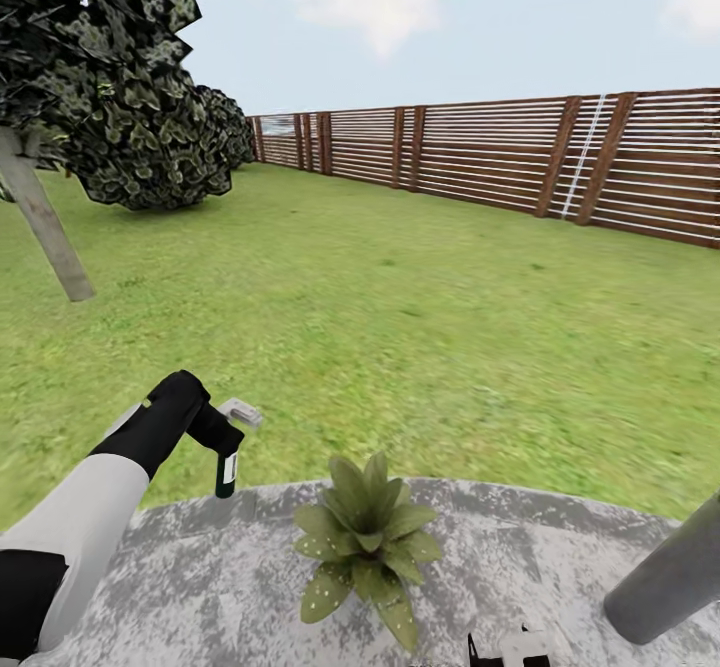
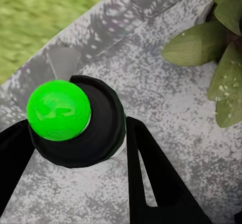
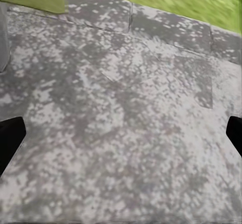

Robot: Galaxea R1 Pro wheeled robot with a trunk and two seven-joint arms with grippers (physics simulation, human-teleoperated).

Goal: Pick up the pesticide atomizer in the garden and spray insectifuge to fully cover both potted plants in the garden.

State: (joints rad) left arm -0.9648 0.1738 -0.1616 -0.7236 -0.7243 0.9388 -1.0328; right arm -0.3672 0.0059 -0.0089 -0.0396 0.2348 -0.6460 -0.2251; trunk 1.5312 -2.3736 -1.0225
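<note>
My left gripper is shut on the pesticide atomizer, a slim dark-green bottle with a white patch and a pale spray head, held upright over the patio's far edge. In the left wrist view the bottle sits between the two black fingers, its top a bright green. One potted plant, a rosette of broad pointed leaves, stands on the patio to the right of the bottle, and its leaves reach into the left wrist view. My right gripper hangs open over bare stone, and it also shows low in the head view.
The round mottled grey stone patio lies in front, with green lawn beyond it. A brown slatted fence closes the back. A dark-leaved tree stands at far left. A grey pole slants up at lower right.
</note>
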